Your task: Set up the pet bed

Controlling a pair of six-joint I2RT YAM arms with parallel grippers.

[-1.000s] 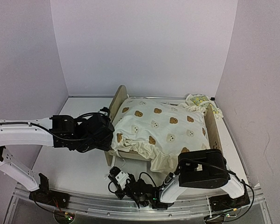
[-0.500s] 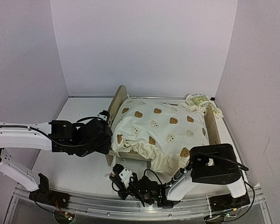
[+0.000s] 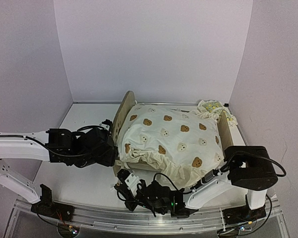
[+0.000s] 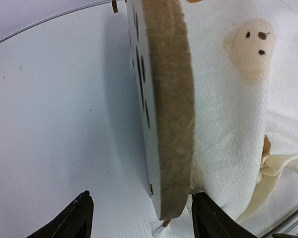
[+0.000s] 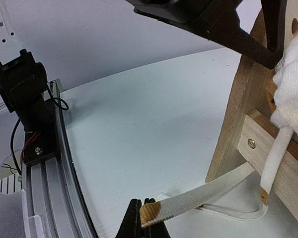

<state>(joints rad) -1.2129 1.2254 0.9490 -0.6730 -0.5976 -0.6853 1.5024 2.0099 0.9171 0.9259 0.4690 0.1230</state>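
The pet bed [image 3: 123, 106] stands mid-table, a light-wood frame with arched end boards, and the cream bear-print cushion [image 3: 171, 136] lies over it. My left gripper [image 3: 112, 157] is open at the left end board's near corner. In the left wrist view the board's edge [image 4: 171, 99] stands between the spread fingers [image 4: 74, 218], which do not touch it. Low by the front rail, my right gripper [image 3: 123, 182] is shut on the tan tip of the cushion's white tie strap [image 5: 198, 196], pinched in the right gripper [image 5: 148, 220]. The strap runs back to the wooden frame [image 5: 238, 114].
A small lemon-print pillow [image 3: 211, 106] lies behind the right end board [image 3: 226, 136]. White walls close in the table on three sides. The metal front rail [image 5: 49, 168] and a black arm base [image 5: 22, 84] sit close to the right gripper.
My left gripper has opened at the end board. The right arm's elbow swung right while its gripper stayed shut on the strap and rose a little.
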